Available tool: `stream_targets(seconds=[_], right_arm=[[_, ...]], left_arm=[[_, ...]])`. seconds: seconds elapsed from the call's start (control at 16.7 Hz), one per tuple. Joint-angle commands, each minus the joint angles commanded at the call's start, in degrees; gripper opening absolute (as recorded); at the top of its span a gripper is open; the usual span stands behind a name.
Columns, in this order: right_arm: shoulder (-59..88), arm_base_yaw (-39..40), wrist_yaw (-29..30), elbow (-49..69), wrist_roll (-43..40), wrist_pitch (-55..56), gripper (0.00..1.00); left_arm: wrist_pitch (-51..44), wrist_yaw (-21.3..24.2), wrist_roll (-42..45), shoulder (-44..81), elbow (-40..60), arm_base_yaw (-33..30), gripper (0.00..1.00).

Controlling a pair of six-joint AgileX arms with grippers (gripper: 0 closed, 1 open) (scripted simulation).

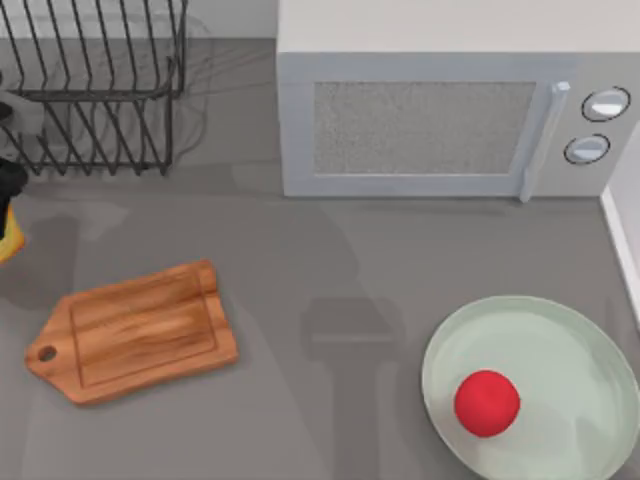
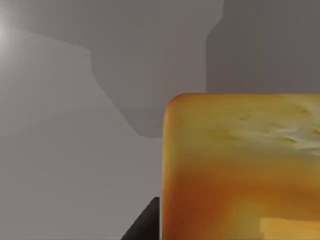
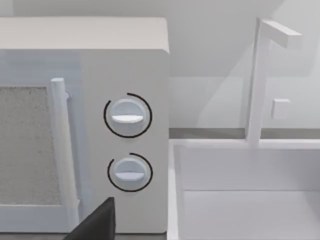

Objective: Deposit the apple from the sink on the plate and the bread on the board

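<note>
Your top view looks down at a slant on the table [image 1: 300, 270]. Your left wrist view sits tight against the bread [image 2: 240, 165]. Your right wrist view faces the microwave [image 3: 125, 75], which the top view shares, and the sink [image 3: 240, 200].

The apple [image 1: 487, 403], a small smooth red ball, sits on the plate [image 1: 560, 330], left of its centre and toward the near rim. The plate, large, round and pale grey-green, lies at the bench's right. The board [image 1: 135, 330], reddish-brown wood with a holed handle, lies flat at left, bare. The bread [image 2: 240, 165], golden-yellow with a toasted orange surface, shows at the top view's left edge [image 1: 8, 240], apart from the board.
</note>
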Motion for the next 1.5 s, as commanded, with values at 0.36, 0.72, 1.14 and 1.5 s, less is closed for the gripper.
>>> stream_targets(seconds=[0.36,0.72,1.14,1.5], right_arm=[[0.0,0.0,0.0,0.0,0.0,0.0,1.00],[0.0,0.0,0.0,0.0,0.0,0.0,1.00],[0.0,0.0,0.0,0.0,0.0,0.0,1.00],[0.0,0.0,0.0,0.0,0.0,0.0,1.00]], left_arm=[[1.5,0.7,41.0,-5.5,-8.1,-6.3,0.00],[5.2,1.8,86.1,-14.2,-17.5,-13.1,0.00],[9.5,3.0,121.3,-23.7,-27.7,-19.5,0.00],[10.8,3.4,128.5,-26.5,-30.7,-21.1,0.00]])
